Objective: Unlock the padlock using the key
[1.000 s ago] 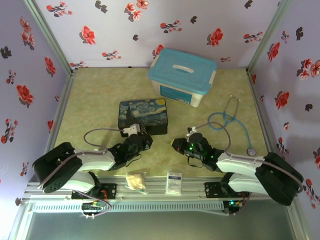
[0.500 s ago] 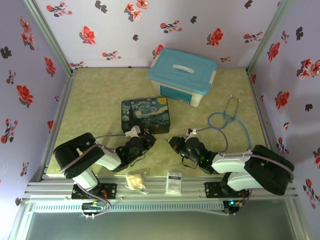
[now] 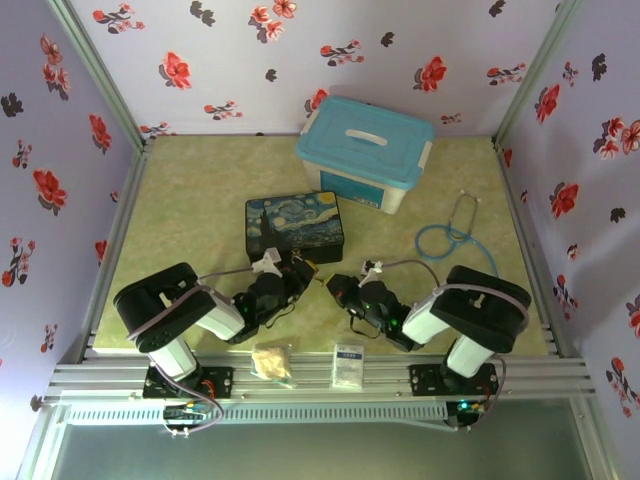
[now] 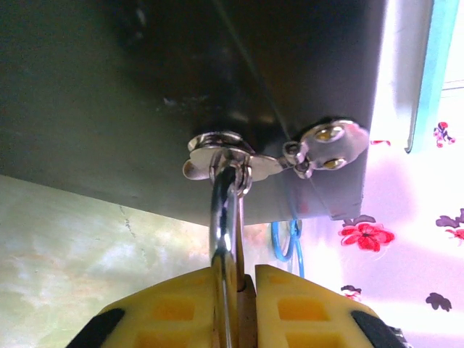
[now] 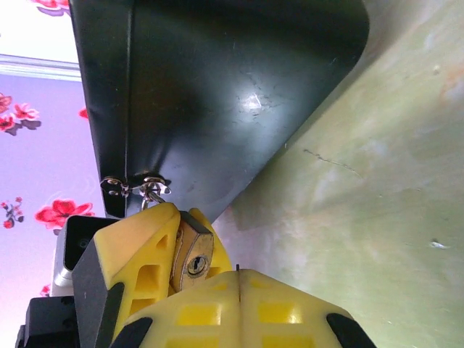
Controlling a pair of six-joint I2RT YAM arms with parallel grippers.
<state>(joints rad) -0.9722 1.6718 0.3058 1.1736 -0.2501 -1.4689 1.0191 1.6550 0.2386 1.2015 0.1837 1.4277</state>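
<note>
The surface (image 3: pixel 200 200) is a pale green-yellow sheet with a marbled pattern. It is closed in on three sides by lilac walls (image 3: pixel 200 90) printed with red and dark flowers. At the back stands a white plastic tub with a teal lid (image 3: pixel 365 150). A dark blue box with a night-sky painting (image 3: pixel 293 225) lies in the middle, and a blue stethoscope (image 3: pixel 445 240) lies to its right. On the silver metal rail (image 3: pixel 120 378) at the near edge lie a white card with a blue stripe (image 3: pixel 348 365) and a crumpled beige lump (image 3: pixel 270 362).

The small brass padlock with a silver shackle (image 5: pixel 192 261) hangs from the metal hasp (image 4: pixel 239 156) on the near side of the painted box. The left pincer (image 4: pixel 235 279) is closed on the padlock, with its yellow fingers on both sides of it. The keyhole faces the right pincer (image 5: pixel 238 290), which is just beside the padlock. The right pincer's fingers are pressed together. A thin dark sliver shows at their seam, and I cannot tell whether it is the key.
</note>
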